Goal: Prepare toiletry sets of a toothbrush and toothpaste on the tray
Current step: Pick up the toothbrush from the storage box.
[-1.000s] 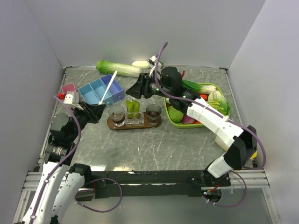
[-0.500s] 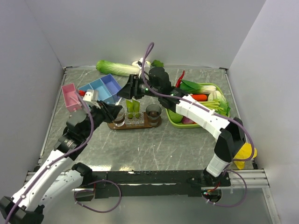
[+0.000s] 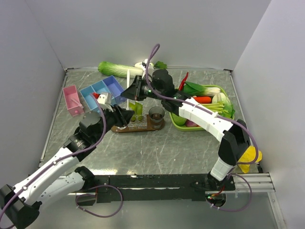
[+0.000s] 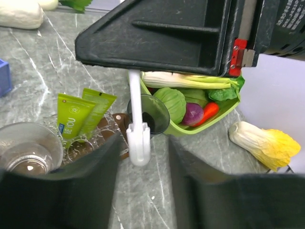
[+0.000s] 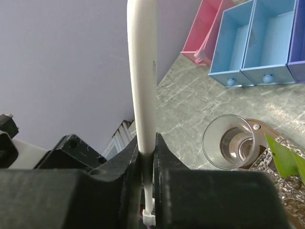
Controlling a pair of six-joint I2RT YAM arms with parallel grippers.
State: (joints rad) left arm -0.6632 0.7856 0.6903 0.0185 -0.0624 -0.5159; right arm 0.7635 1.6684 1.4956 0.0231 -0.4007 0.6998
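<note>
the toothbrush [image 3: 128, 78], a thin white plastic stick, stands nearly upright in the right gripper [image 3: 136, 89]. the right wrist view shows both black fingers [image 5: 95, 191] pressed shut on its shaft, with the long part rising above them. seen from above, it hangs at about 11 o'clock of the tray [image 3: 143, 129], a flat oval board of dark brown wood in the middle of the grey marbled table [image 3: 157, 152]. the left gripper [image 3: 125, 114] hovers over the tray's 9 o'clock end with its jaws partly apart and holding nothing. in the left wrist view the toothbrush's lower end shows in the gap, touching neither finger. two flat light-green toothpaste tubes [image 4: 78, 114] stand on the tray between a see-through tumbler [image 4: 28, 150] at its 9 o'clock end and a second tumbler [image 3: 156, 113] at the 3 o'clock end. a lime-green basket [image 4: 214, 117] of vegetables sits at 3 o'clock of the tray. a blue compartment box [image 3: 102, 89] is at 10 o'clock, with a pink box [image 3: 71, 99] beyond it.
</note>
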